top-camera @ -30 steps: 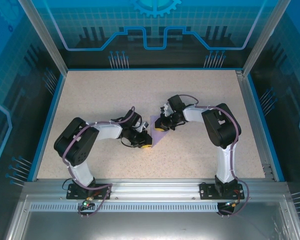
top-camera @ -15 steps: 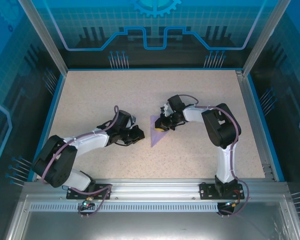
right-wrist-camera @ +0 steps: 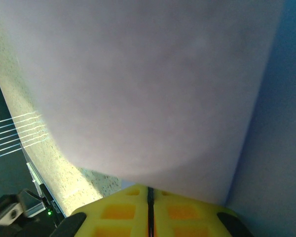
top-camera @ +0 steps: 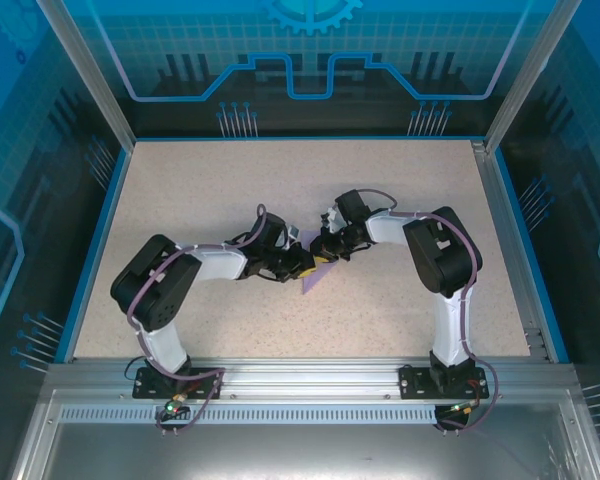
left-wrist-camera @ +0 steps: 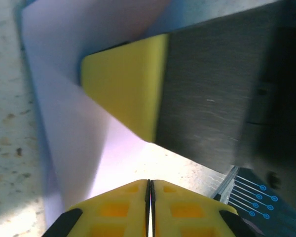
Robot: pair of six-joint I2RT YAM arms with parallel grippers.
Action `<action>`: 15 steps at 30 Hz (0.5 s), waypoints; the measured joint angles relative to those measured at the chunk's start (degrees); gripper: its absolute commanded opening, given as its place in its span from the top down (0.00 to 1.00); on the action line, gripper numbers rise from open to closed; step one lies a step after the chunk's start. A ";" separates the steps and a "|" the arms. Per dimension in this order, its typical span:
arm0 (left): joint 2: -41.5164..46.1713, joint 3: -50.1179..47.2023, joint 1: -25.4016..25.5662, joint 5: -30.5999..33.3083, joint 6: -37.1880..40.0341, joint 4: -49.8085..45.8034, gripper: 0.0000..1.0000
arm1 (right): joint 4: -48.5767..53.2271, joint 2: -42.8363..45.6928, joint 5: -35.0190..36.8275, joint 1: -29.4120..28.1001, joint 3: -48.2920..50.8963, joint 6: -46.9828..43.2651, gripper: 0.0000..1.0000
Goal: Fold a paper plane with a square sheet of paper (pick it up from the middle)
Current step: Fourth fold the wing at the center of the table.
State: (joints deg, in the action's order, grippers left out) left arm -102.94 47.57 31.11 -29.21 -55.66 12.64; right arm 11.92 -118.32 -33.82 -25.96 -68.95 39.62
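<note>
The lavender sheet of paper (top-camera: 313,277) lies on the table, folded into a narrow triangle like a paper plane, its sharp tip toward the near edge. My left gripper (top-camera: 302,263) is shut, low at the paper's left edge. In the left wrist view its yellow tips (left-wrist-camera: 150,183) meet just over the paper (left-wrist-camera: 59,113), with the right gripper's yellow finger (left-wrist-camera: 126,84) close ahead. My right gripper (top-camera: 326,251) is shut and rests on the paper's far end. Its tips (right-wrist-camera: 150,190) touch the paper (right-wrist-camera: 138,84), which rises in front of them.
The speckled beige tabletop (top-camera: 230,190) is bounded by a blue rim (top-camera: 98,240) and aluminium frame posts (top-camera: 85,75). A metal rail (top-camera: 300,375) holding both arm bases runs along the near edge. The two grippers are almost touching over the paper.
My left arm swung away to the left of the paper, then came back to its left edge beside the right gripper. The right gripper stayed on the paper.
</note>
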 measured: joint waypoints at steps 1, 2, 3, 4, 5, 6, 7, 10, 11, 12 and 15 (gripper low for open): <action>-0.42 0.00 0.02 0.00 0.00 -0.02 0.89 | 0.00 0.00 0.00 0.00 0.00 0.00 0.90; -0.85 -0.04 0.04 -0.02 0.02 -0.11 0.89 | 0.00 0.00 0.00 0.00 0.00 0.00 0.90; -1.16 -0.04 0.04 -0.07 0.04 -0.28 0.89 | 0.00 0.00 0.00 0.00 0.00 0.00 0.90; -1.33 -0.07 0.04 -0.20 0.09 -0.39 0.89 | 0.00 0.00 0.00 0.00 0.00 0.00 0.90; -1.49 -0.07 0.07 -0.33 0.24 -0.76 0.89 | 0.00 0.00 0.00 0.00 0.00 0.00 0.90; -1.57 -0.11 0.09 -0.55 0.37 -1.20 0.89 | 0.02 0.00 0.00 0.00 0.00 -0.02 0.90; -1.62 -0.20 0.15 -0.68 0.55 -1.53 0.89 | 0.02 0.00 0.02 0.00 0.00 -0.02 0.90; -1.66 -1.09 0.44 -1.09 0.79 -2.58 0.89 | 0.04 0.00 0.02 0.00 0.00 -0.02 0.90; -1.68 -1.36 0.48 -1.16 1.03 -2.95 0.89 | 0.04 0.00 0.02 0.00 0.00 -0.02 0.90; -1.68 -1.68 0.59 -1.36 1.62 -3.10 0.89 | 0.07 0.00 0.04 0.00 0.00 -0.02 0.90; -1.68 -2.32 0.63 -1.79 3.26 -2.78 0.88 | 0.09 0.00 0.22 -0.04 0.00 -0.02 0.90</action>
State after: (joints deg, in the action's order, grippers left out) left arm -104.62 45.25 31.75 -31.00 -52.40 9.87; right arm 12.01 -118.32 -33.61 -26.00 -68.95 39.59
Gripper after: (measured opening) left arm 0.113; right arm 0.100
